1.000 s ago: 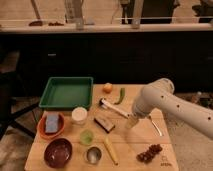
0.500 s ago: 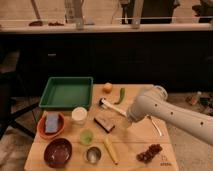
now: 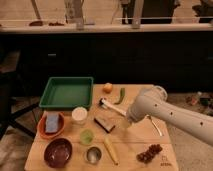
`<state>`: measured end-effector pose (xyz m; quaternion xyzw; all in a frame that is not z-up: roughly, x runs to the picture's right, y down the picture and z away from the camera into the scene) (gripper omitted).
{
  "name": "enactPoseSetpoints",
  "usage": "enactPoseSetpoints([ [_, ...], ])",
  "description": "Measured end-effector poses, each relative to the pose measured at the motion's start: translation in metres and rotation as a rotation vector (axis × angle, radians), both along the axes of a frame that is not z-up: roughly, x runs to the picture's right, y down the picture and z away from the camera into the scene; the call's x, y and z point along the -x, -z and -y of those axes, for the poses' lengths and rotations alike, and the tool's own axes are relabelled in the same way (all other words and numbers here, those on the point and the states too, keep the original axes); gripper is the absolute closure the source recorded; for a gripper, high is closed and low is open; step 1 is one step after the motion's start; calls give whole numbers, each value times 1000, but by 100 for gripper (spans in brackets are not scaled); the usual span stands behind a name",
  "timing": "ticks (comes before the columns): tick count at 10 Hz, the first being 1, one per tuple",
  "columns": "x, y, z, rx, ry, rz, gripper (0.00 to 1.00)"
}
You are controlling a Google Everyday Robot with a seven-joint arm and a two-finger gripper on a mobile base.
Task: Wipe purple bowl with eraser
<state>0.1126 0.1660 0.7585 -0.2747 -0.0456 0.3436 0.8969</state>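
Purple bowl near table's front-left edge, pincer right of eraser

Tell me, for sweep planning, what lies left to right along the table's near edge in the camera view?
Glossy purple bowl → small metal cup → long yellow item → dark grape bunch; gripper farther back, right of the light-topped eraser.

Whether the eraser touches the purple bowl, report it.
Apart. Camera view shows table surface between eraser and purple bowl; hand hangs beside eraser.
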Motion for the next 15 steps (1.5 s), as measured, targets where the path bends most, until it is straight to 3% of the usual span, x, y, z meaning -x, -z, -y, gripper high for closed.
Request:
enactPoseSetpoints([
  [4,36,-12,-31,28,-35,23,20],
  [9,68,-21,-34,40,-46,58,20],
  [15,90,-42,-41,25,-63,33,20],
])
